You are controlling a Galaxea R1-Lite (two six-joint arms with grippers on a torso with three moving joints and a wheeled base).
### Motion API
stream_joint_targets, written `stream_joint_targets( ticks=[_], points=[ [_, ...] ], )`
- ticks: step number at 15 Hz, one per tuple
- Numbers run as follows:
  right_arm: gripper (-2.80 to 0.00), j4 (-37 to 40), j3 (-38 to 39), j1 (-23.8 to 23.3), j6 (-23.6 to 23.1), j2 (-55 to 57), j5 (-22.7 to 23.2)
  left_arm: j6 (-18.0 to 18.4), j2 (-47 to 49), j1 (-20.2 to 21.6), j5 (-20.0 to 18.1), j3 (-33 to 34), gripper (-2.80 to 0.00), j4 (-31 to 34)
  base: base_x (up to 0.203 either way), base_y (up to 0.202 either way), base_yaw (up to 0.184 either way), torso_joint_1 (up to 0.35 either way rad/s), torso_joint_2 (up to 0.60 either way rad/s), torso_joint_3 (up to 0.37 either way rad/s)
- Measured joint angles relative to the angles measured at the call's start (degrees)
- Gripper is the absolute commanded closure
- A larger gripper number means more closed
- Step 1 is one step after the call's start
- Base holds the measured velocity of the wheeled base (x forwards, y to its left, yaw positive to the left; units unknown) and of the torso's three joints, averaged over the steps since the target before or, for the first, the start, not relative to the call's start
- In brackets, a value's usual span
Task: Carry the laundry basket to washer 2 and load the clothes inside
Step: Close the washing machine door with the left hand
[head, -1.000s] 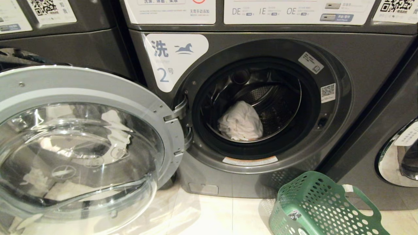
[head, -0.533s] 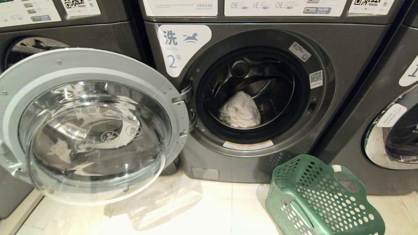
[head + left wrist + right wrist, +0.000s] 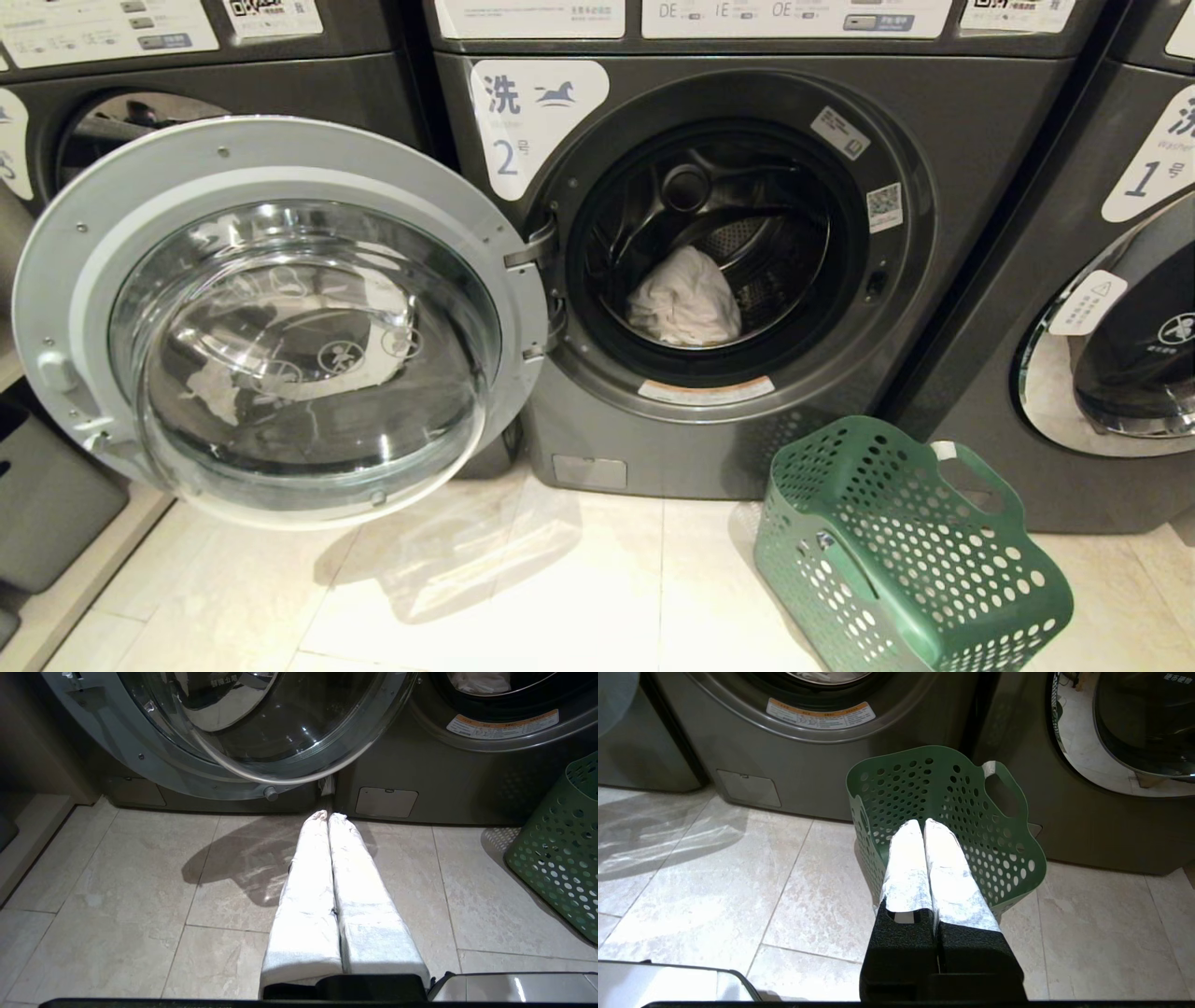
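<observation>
Both my grippers [image 3: 328,817] [image 3: 923,823] closed, empty; open door [image 3: 280,317] at frame left risks snagging my base if I turn.

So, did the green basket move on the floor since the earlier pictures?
No. The laundry basket keeps its place below washer 2; the whole view shifted, so the camera moved.

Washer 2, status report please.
Both grippers, left and right, shut, empty. White clothes in washer 2, door open. Basket beside it.

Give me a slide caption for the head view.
Washer 2 with door open, white garment in drum; empty green basket on floor.
</observation>
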Motion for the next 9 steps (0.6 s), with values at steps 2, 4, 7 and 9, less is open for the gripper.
stream_joint_targets(
  ticks=[2,4,7,9],
  points=[
    [0.00,0.0,0.0,0.0,0.0,0.0,0.0,0.1,0.0,0.0,0.0,0.0,0.00,0.0,0.000,0.000,0.000,0.000,0.00,0.000],
    [0.00,0.0,0.0,0.0,0.0,0.0,0.0,0.0,0.0,0.0,0.0,0.0,0.00,0.0,0.000,0.000,0.000,0.000,0.00,0.000],
    [0.00,0.0,0.0,0.0,-0.3,0.0,0.0,0.6,0.0,0.0,-0.2,0.0,0.00,0.0,0.000,0.000,0.000,0.000,0.00,0.000],
    [0.00,0.0,0.0,0.0,-0.1,0.0,0.1,4.1,0.0,0.0,-0.4,-0.1,0.00,0.1,0.000,0.000,0.000,0.000,0.00,0.000]
  ],
)
